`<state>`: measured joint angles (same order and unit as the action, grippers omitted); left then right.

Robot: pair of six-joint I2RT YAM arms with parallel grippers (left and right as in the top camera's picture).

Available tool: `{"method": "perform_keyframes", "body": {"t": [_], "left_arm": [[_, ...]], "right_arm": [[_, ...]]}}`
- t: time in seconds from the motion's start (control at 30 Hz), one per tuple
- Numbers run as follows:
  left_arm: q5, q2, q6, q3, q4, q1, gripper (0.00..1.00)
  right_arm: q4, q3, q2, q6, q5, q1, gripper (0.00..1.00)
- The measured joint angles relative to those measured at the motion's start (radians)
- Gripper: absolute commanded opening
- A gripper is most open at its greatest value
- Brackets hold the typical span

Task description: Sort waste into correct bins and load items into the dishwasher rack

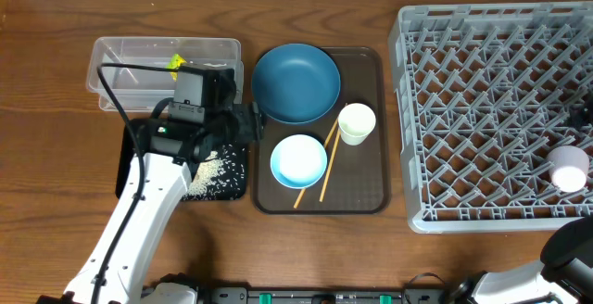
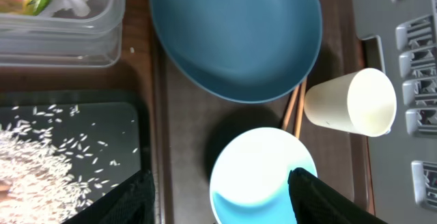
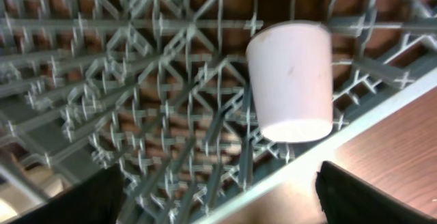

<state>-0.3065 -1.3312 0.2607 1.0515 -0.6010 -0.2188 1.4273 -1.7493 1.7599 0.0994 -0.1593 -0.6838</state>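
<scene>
Left tool (image 2: 222, 193) over tray (image 1: 357, 179) (wooden table (image 1: 56, 202))

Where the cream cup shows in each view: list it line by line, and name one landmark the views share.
Overhead: the cream cup is just right of centre, on the brown tray, between the blue plate and the dishwasher rack.
Left wrist: right of centre, by the plate's lower right edge.
Right wrist: partly in view at the lower left corner, past the rack's edge; the cup in the rack is the pink cup.
Shared landmark: the dishwasher rack, at the left wrist view's right edge and filling the right wrist view.
</scene>
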Motion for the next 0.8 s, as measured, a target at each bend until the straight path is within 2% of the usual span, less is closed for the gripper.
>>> {"method": "perform_keyframes", "body": {"t": [0.07,0.1,0.27,0.47,0.8], "left_arm": [[0.0,-0.001,0.0,0.0,0.006,-0.014,0.65],[-0.001,-0.001,0.0,0.0,0.009,-0.02,0.65],[0.0,-0.004,0.0,0.0,0.01,-0.036,0.65],[0.0,-0.004,0.0,0.0,0.012,-0.036,0.66],[0.0,-0.004,0.0,0.0,0.011,-0.036,0.65]], "right_arm": [[0.015,0.008,0.0,-0.004,-0.006,0.001,0.05],[0.024,0.015,0.0,-0.004,-0.004,0.003,0.01],[0.028,0.107,0.0,0.003,0.041,0.006,0.01],[-0.056,0.249,0.0,0.006,0.081,0.006,0.01],[-0.128,0.285,0.0,0.06,0.161,0.005,0.01]]}}
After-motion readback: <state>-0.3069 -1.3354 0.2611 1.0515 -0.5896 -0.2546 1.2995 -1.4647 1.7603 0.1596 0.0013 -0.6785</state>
